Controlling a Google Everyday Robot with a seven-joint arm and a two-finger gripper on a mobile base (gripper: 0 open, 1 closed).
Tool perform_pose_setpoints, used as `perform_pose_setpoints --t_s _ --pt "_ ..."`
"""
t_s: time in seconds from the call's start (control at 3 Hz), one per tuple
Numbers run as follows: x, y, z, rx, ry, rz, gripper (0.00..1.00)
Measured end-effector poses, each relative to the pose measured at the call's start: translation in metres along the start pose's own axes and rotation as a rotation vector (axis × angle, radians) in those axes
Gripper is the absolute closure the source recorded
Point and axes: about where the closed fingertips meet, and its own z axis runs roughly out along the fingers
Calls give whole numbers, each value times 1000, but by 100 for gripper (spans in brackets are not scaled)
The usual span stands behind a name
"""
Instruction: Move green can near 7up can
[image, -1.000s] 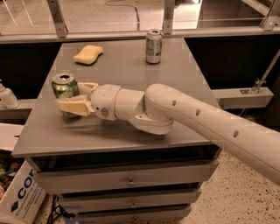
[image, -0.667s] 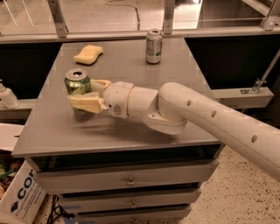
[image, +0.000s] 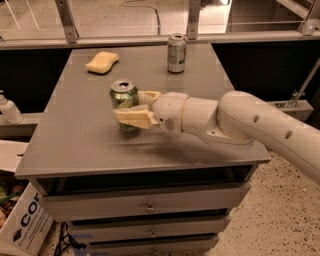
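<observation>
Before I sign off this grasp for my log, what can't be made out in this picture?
- Camera view: the green can's lower side, hidden by the tool's near finger; the tool is shut on it mid-table.
- Whether the can's base touches the table: hidden by that finger.
- 7up can's label print: too small.
- The arm's base: cut off at the right edge.

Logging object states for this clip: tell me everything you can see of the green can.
The green can is a metal-looking soda can with yellow-green sides and a silver top. It stands upright over the left-centre of the grey table, clamped in the gripper, one cream finger on its far side, one on its near side. Whether its base touches the table is unclear. The 7up can stands well apart, near the far edge.
</observation>
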Motion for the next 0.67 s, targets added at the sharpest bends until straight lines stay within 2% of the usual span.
perform_pose_setpoints --t_s 0.33,0.67 --pt "24 -47 -71 137 76 37 100" --pt "24 -47 -71 137 76 36 100"
